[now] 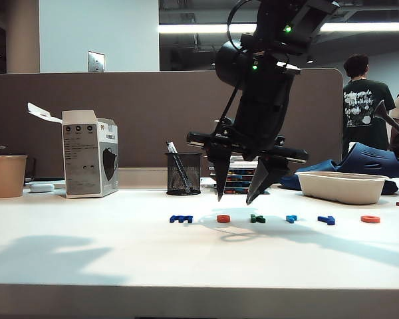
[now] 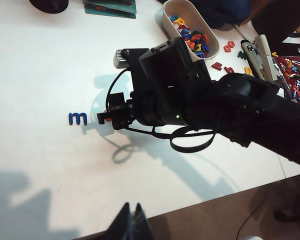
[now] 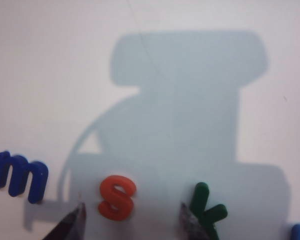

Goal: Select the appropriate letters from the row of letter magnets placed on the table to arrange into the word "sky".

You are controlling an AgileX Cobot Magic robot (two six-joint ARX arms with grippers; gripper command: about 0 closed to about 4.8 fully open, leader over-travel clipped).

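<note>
The orange-red s (image 3: 117, 197) lies flat on the white table (image 1: 86, 252), second from the left in the row of letter magnets (image 1: 274, 218) as the exterior view shows it. Beside it on one side is the dark blue m (image 3: 19, 175), on the other the dark green k (image 3: 208, 210); further along the row come a light blue letter (image 1: 291, 218), a dark blue angular letter (image 1: 327, 219) and an orange-red ring-shaped letter (image 1: 370, 218).

The right gripper (image 1: 238, 193) hangs just above the row, pointing down, its jaws spread wide and holding nothing. In the right wrist view one fingertip (image 3: 72, 223) stands between the m and the s, the other fingertip (image 3: 192, 220) against the k's edge, so the s sits in the gap between them, apart from both.

The left gripper (image 2: 131, 224) is off to the side above the table's near edge, well apart from the letters; its tips appear pressed together with nothing between them.

Behind the row stands a white tray (image 1: 340, 187).
</note>
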